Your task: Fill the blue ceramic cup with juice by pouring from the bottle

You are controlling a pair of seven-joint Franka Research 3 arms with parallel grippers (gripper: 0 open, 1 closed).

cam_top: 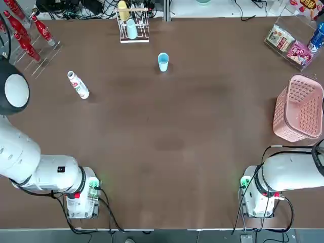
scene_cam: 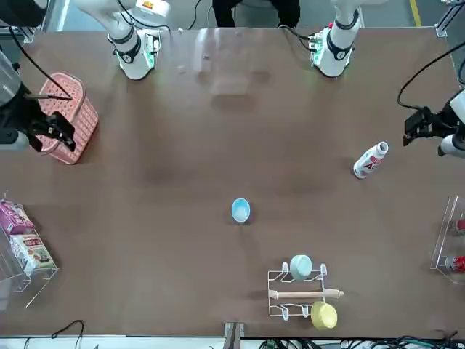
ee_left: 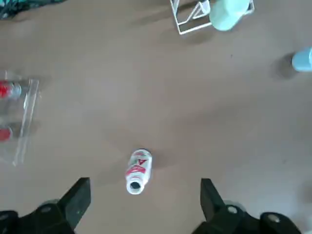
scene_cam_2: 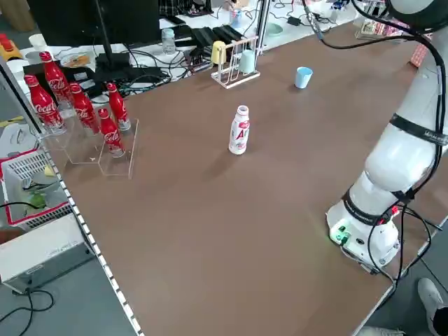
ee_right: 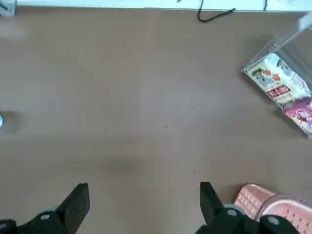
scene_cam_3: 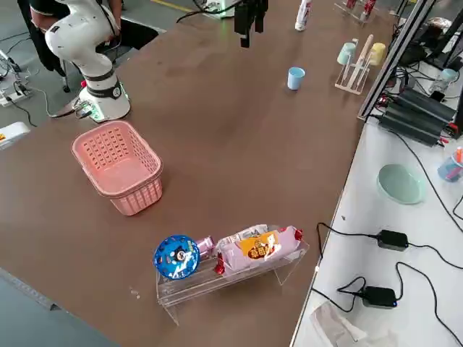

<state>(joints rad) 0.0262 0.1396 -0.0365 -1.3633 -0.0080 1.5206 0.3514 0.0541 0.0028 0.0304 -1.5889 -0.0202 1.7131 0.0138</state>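
Observation:
The white bottle [cam_top: 78, 84] with a red-pink label stands upright at the table's far left, capped [scene_cam_2: 239, 131]. The light-blue cup [cam_top: 162, 62] stands upright near the far middle, well to the bottle's right [scene_cam: 240, 210]. My left gripper [scene_cam: 420, 129] hovers high above the table on the near side of the bottle, open; in its wrist view the bottle [ee_left: 138, 168] lies below, between the spread fingers [ee_left: 78, 197]. My right gripper [scene_cam: 54, 131] hangs open over the right side by the pink basket, with nothing between its fingers [ee_right: 210, 200].
A wire rack [cam_top: 133, 25] with a mint cup and a yellow cup stands at the back. Red cola bottles [cam_top: 25, 30] in a clear stand fill the far left corner. A pink basket [cam_top: 298, 109] and a snack box [cam_top: 291, 45] occupy the right side.

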